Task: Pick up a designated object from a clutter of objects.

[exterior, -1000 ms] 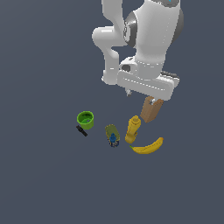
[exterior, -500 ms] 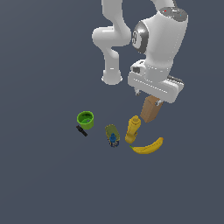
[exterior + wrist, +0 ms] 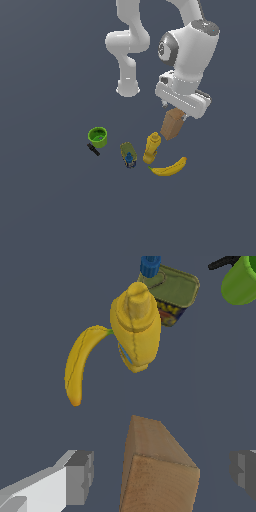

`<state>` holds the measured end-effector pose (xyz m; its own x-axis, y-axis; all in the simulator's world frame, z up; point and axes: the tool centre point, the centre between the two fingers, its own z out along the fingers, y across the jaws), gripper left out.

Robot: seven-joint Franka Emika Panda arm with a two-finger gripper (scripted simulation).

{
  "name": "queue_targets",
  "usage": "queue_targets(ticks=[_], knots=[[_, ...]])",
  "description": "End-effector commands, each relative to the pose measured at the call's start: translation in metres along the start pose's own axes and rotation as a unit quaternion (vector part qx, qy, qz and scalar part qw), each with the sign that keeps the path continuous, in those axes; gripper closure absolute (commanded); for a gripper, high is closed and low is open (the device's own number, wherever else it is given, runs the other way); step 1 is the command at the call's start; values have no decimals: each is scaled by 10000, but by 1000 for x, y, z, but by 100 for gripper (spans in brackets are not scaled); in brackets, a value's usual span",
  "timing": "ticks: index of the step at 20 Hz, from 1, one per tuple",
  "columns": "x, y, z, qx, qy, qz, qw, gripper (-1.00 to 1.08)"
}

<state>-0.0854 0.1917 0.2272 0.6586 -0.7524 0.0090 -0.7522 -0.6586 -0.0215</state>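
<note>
now the brown box (image 3: 159, 471) sits between the jaws; they stand apart, not touching it

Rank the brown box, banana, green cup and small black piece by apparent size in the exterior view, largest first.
1. brown box, partly hidden
2. banana, close to the box, so uncertain
3. green cup
4. small black piece

Flat slate-grey floor (image 3: 45, 210), bare — even, shadowless light

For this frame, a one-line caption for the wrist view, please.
Open gripper straddling the brown box, with bottle, banana, can and green cup beyond.
</note>
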Motion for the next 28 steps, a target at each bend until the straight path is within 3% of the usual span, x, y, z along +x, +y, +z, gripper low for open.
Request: queue_targets(ticks=[1, 14, 28], knots=[[-12, 1, 6, -19, -10, 215, 9998, -92], [-57, 9, 30, -98, -31, 1008, 9949, -92], [-64, 11, 40, -111, -36, 1128, 9936, -92]])
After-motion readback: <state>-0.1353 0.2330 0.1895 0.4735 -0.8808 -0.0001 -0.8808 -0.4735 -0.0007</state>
